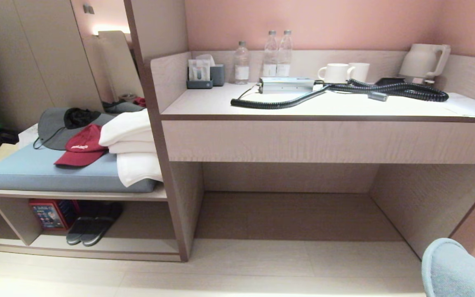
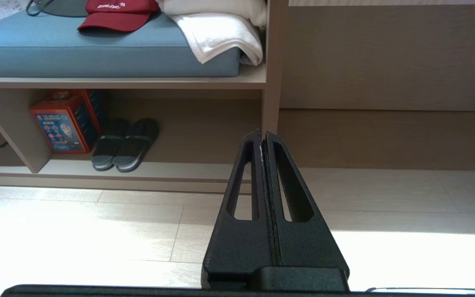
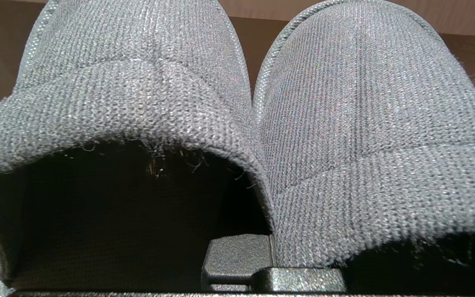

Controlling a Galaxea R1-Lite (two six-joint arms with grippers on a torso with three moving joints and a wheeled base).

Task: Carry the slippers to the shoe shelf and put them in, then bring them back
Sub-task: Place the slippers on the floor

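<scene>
The head view looks forward and down at the counter [image 1: 328, 105], with the shoe shelf [image 1: 97, 243] at eight o'clock. The left wrist view sits low near the floor, facing that same shelf (the shared part). The right wrist view is pressed close against the slippers [image 3: 237, 123], which fill it.

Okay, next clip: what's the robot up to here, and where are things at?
The right pincer is shut on the slippers, a grey-blue knit pair held side by side; their toes show at the lower right corner of the head view. The robot faces the furniture, with the shoe shelf off to its left, so the pair is not in it yet. A darker pair of sandals and a red box already sit inside that shelf. The left pincer hangs shut and empty above the floor.
</scene>
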